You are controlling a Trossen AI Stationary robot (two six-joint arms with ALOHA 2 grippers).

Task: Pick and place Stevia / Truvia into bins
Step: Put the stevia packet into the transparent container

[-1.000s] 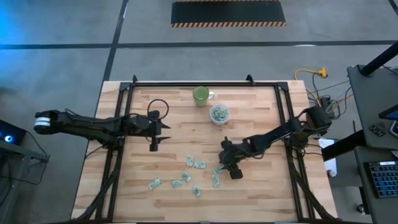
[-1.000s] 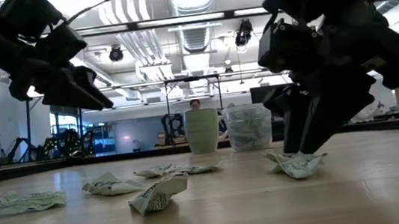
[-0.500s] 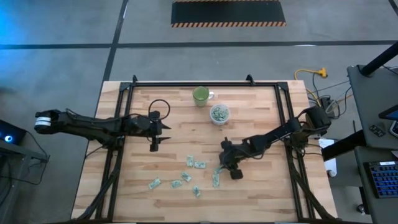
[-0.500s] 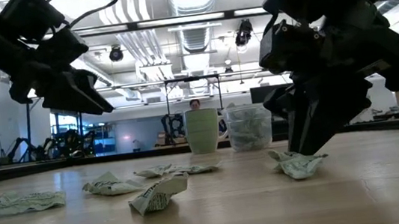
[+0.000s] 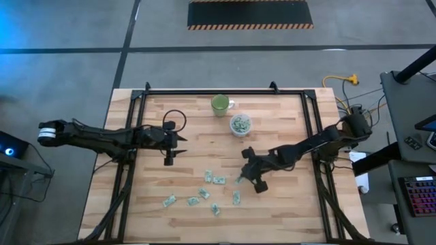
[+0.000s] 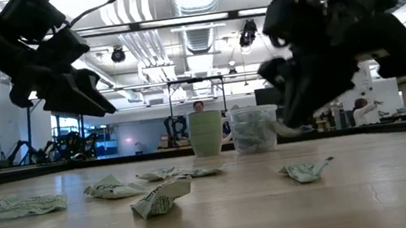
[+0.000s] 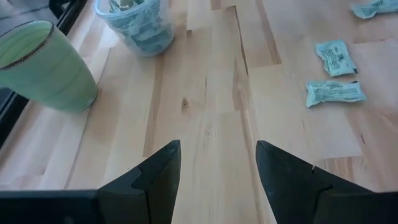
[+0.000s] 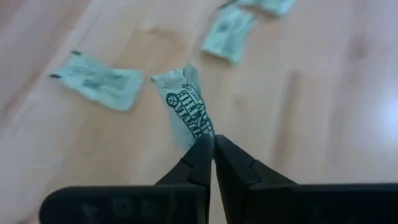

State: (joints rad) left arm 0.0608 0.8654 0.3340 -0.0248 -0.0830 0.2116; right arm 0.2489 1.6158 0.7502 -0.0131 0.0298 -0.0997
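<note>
Pale plank table [image 5: 286, 211] in a grey-floored workshop: right end effector [image 8: 213, 146] pinches one Truvia sachet [image 8: 188, 115] aloft; left end effector [image 7: 217, 163] hovers, fingers spread, empty.

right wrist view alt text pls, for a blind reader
The right gripper is shut on a pale green sachet, lifted above the wooden table. Three more sachets lie on the wood below.

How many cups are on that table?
2. A green mug stands near the table's back edge; a clear plastic cup, holding sachets, stands close beside it.
</note>
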